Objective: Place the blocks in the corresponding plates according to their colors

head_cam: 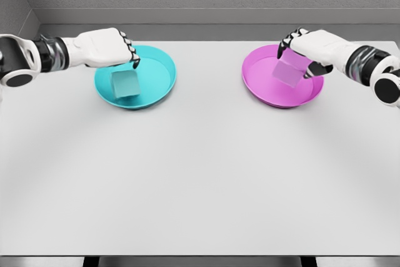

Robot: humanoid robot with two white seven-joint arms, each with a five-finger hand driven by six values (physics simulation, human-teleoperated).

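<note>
A wide, pale grey surface (200, 173) is seen from the head view, with two shallow round plates set well apart toward its far edge. On the left, a cyan round plate (159, 67) carries a cyan cube-shaped block (125, 84), which lies flat inside the plate, left of its centre. The left hand (115, 49), white with dark-tipped fingers, is held over the plate's far-left rim; its fingers are curled downward but nothing is grasped by them, and the cyan block is seen just below the fingertips, apparently released. On the right, a magenta round plate (262, 85) is found, and over its right half a pale pink cube-shaped block (289, 71) is shown tilted. The right hand (306, 51) is positioned directly above this block, with the thumb and fingers reaching down along its upper edges, so the block appears to be grasped at its top; whether its lower corner touches the plate cannot be told. Both white arms are extended inward from the picture's sides. A grey wall is seen behind the surface.
</note>
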